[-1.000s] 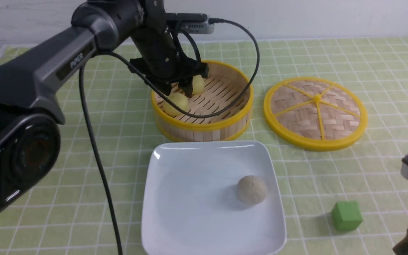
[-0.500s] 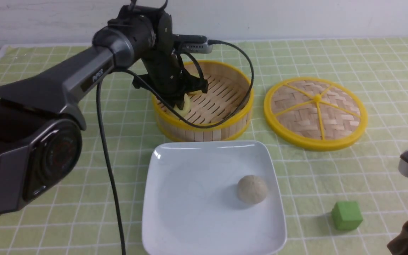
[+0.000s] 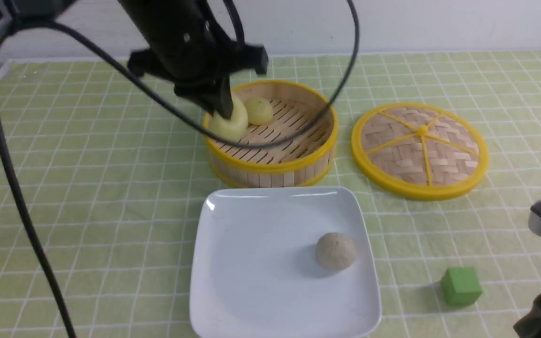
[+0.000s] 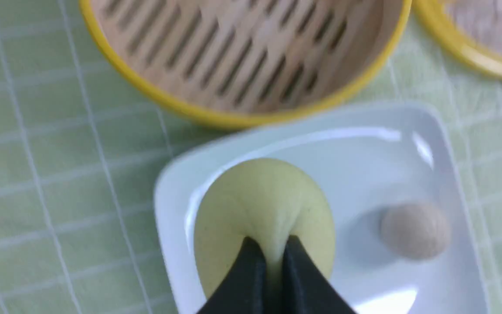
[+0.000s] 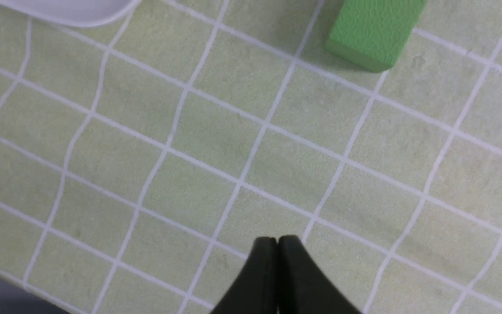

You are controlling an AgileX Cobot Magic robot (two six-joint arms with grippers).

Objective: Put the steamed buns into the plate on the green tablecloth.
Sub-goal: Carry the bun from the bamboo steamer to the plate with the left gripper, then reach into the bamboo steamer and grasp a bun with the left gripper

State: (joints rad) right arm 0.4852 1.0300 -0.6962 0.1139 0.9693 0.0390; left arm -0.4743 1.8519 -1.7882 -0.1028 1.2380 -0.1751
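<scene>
Left tool (image 4: 270,257) has its tips pinched on a pale yellow bun (image 4: 264,222), lifted right under it. Other yellow bun (image 3: 258,111) sits beyond it in the steamer (image 3: 270,165). Greyish bun (image 3: 335,251)'s on the plate (image 3: 270,300), nearer the right tool (image 5: 277,261), which is shut.

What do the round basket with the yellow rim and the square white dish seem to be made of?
The round yellow-rimmed basket looks like matte bamboo or wood, judging by its pale, grainy, slatted wall and floor. The square white plate has a smooth, glossy finish with bright glints along its rim; ceramic or plastic, I can't tell which.
</scene>
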